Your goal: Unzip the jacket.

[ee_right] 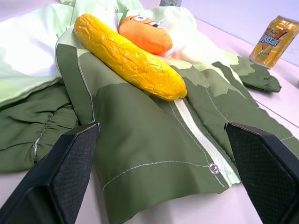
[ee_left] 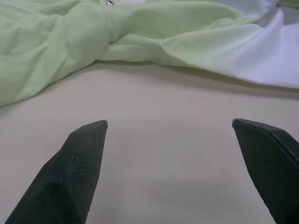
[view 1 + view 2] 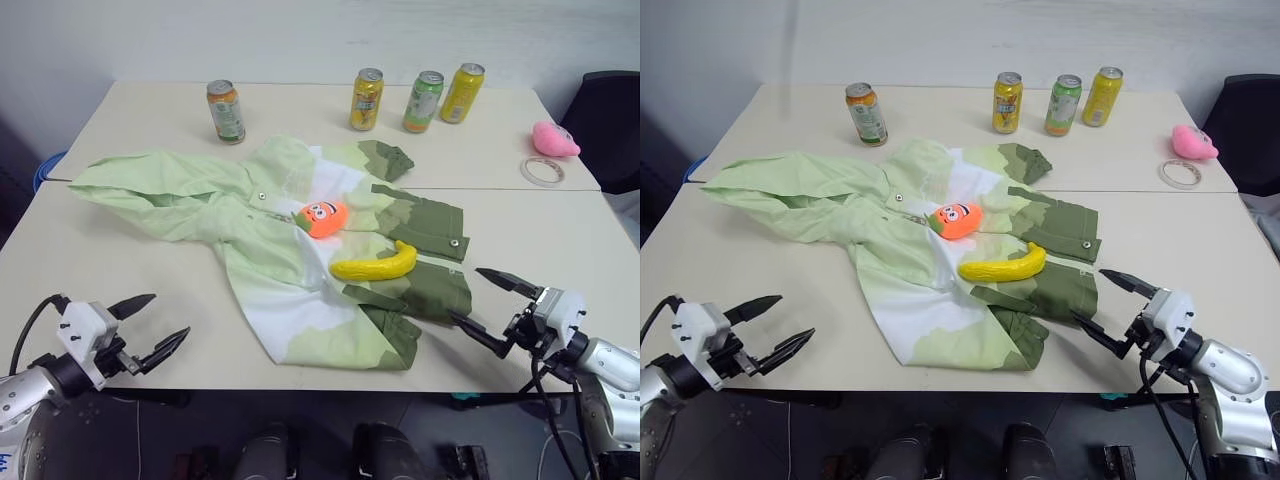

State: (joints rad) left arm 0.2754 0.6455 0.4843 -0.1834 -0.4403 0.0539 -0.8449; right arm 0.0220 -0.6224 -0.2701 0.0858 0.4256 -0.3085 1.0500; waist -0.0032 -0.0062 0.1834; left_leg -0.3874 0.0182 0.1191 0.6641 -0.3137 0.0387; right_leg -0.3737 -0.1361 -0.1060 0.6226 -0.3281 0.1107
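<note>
We are holding both grippers, left [image 3: 143, 324] and right [image 3: 491, 309], wide open and empty beside the jacket [image 3: 300, 235], lying zipped on the table [image 3: 520, 235].

This looks like a lab or test room set up in an office. Two plain beige tables pushed together make one tabletop [image 3: 560, 240] against a bare white wall [image 3: 300, 35]. A black office chair [image 3: 608, 130] stands at the far right corner. Mismatched props lie about: drink cans [image 3: 367, 99], a toy banana [image 3: 376, 264], a roll of tape [image 3: 543, 171].
</note>
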